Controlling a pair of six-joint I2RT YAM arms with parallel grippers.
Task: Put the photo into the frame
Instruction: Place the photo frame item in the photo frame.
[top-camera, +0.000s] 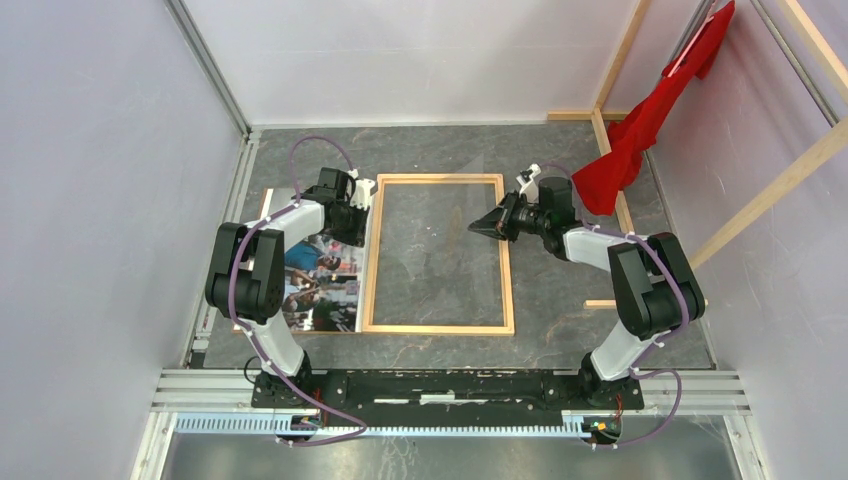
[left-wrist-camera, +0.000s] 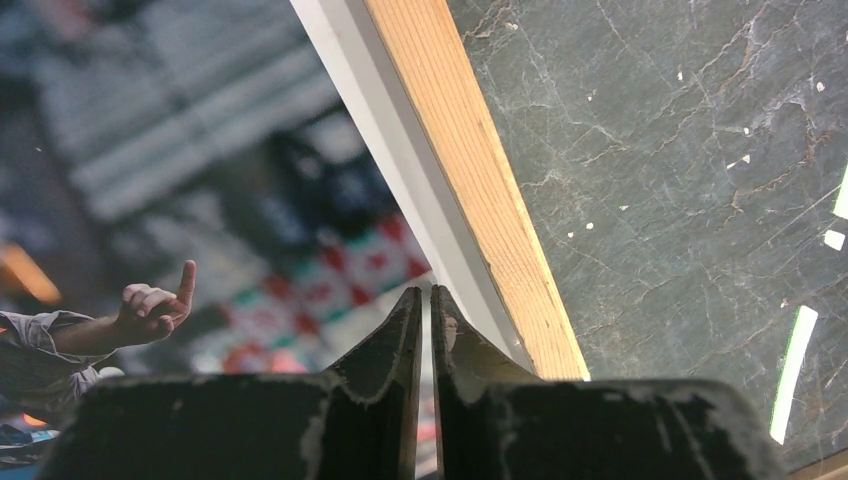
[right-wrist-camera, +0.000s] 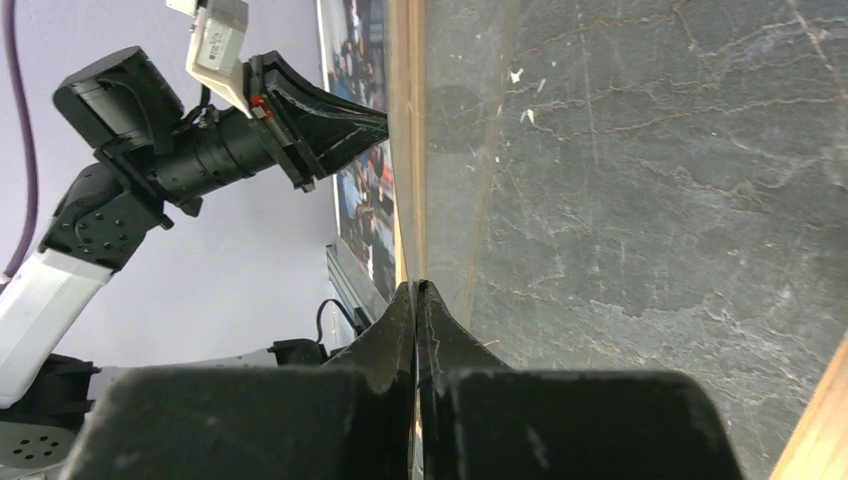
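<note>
The frame (top-camera: 438, 328), thin light wood around bare table, lies flat mid-table. The photo (top-camera: 318, 285), a dark colourful print with a white border, lies just left of it, partly under my left arm. My left gripper (top-camera: 356, 228) is shut to a thin slit. In the left wrist view its tips (left-wrist-camera: 425, 290) rest at the photo's (left-wrist-camera: 200, 200) white right border, beside the frame's left rail (left-wrist-camera: 470, 180); nothing shows between them. My right gripper (top-camera: 473, 228) is shut on the edge of a clear pane, holding it up near the right rail. In the right wrist view its tips (right-wrist-camera: 415, 285) point at the left rail (right-wrist-camera: 405, 120).
A red cloth (top-camera: 650, 120) hangs at the back right from long wooden beams (top-camera: 780, 180). A short wood strip (top-camera: 600, 303) lies right of the frame. A brown edge (top-camera: 267, 205) peeks out at the photo's left. White walls close in both sides.
</note>
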